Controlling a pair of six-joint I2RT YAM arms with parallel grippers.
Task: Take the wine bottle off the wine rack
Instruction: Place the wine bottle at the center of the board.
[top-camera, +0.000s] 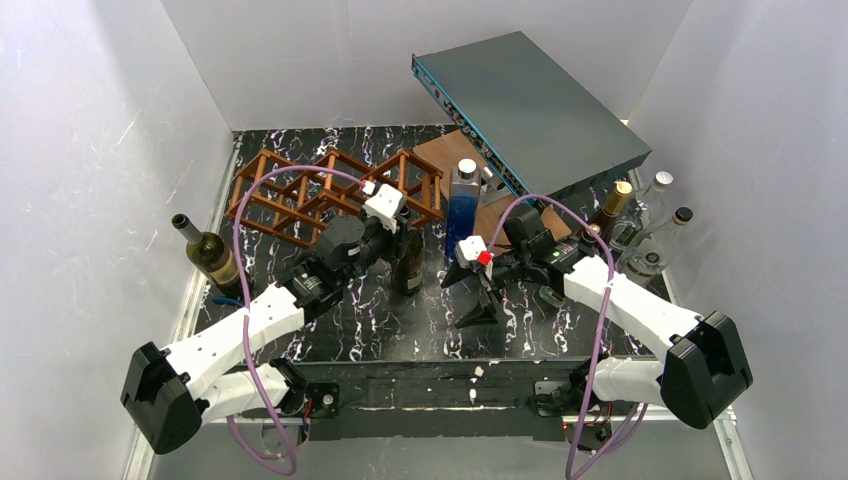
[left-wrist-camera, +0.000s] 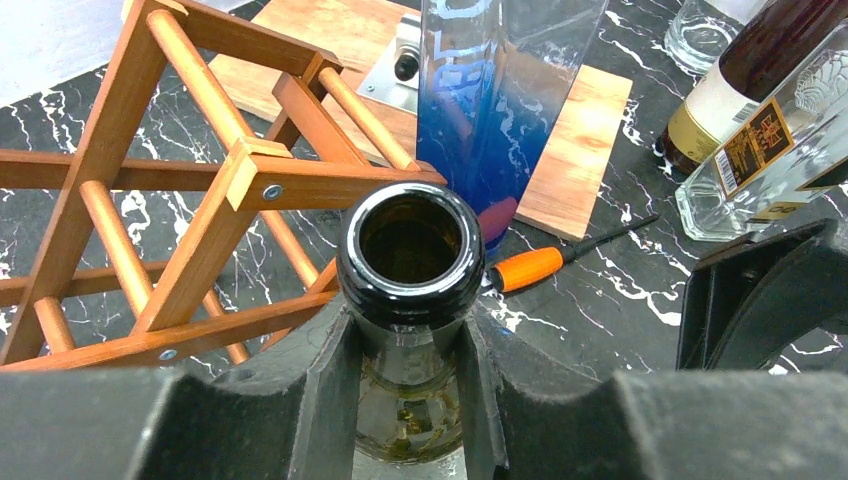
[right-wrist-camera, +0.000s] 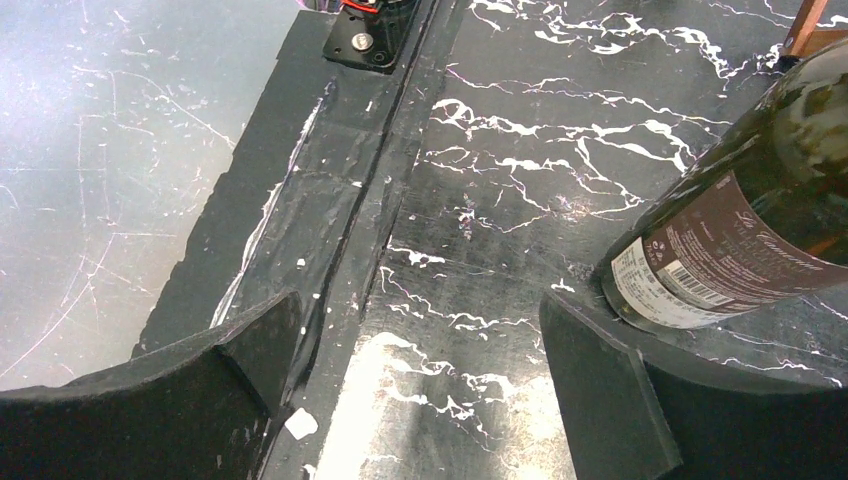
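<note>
One step to go, I reckon: left end effector clamped on the neck of the wine bottle, upright just near-side of the wine rack and seemingly clear, right end effector gaping, so set down, release.

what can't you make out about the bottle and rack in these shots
Bottle body and base, left wrist view: hidden below the left fingers clamped on its neck.
Bottle neck, right wrist view: cut off by the right edge.
Label small print, right wrist view: blurred.
Rack left part, left wrist view: cut off by the left edge.
</note>
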